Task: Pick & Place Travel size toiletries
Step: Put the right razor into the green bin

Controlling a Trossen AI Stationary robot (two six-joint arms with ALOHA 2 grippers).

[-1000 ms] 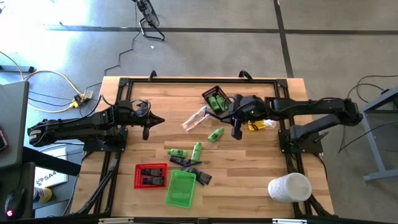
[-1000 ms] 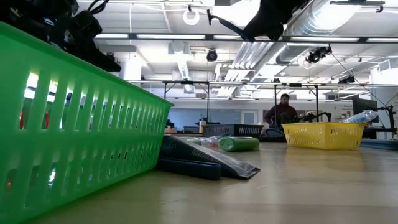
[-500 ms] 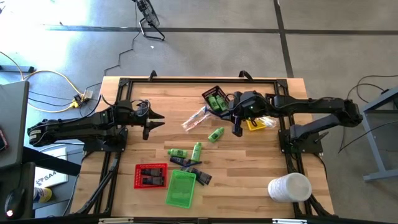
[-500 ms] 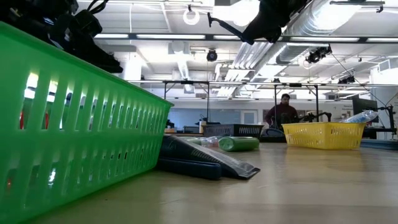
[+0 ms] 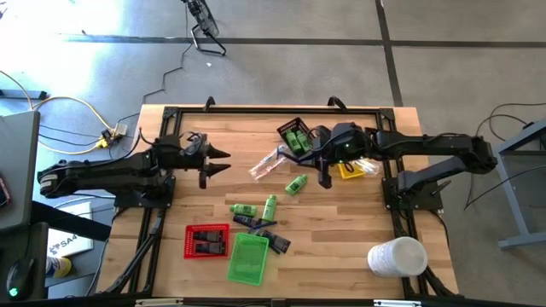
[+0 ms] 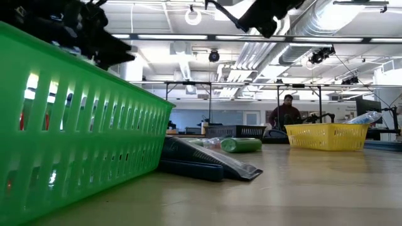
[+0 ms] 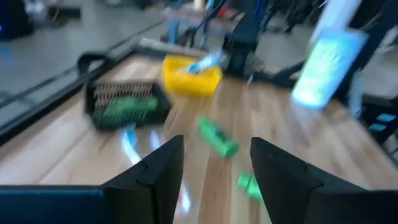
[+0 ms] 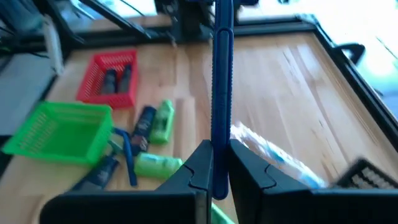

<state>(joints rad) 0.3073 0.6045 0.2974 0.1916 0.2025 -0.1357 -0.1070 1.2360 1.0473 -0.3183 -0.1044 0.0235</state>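
The right gripper [image 8: 213, 167] pinched a thin blue stick [image 8: 222, 93] near its end, frame centre; it might pivot loose. The left gripper [image 7: 211, 163] was released.

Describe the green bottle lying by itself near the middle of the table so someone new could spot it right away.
Start at the black tray at the table's far edge, which holds green items. Just toward the near side of it, a single green bottle lies tilted on bare wood, below the right hand. Unlike the two green bottles nearer the red tray, nothing touches it.
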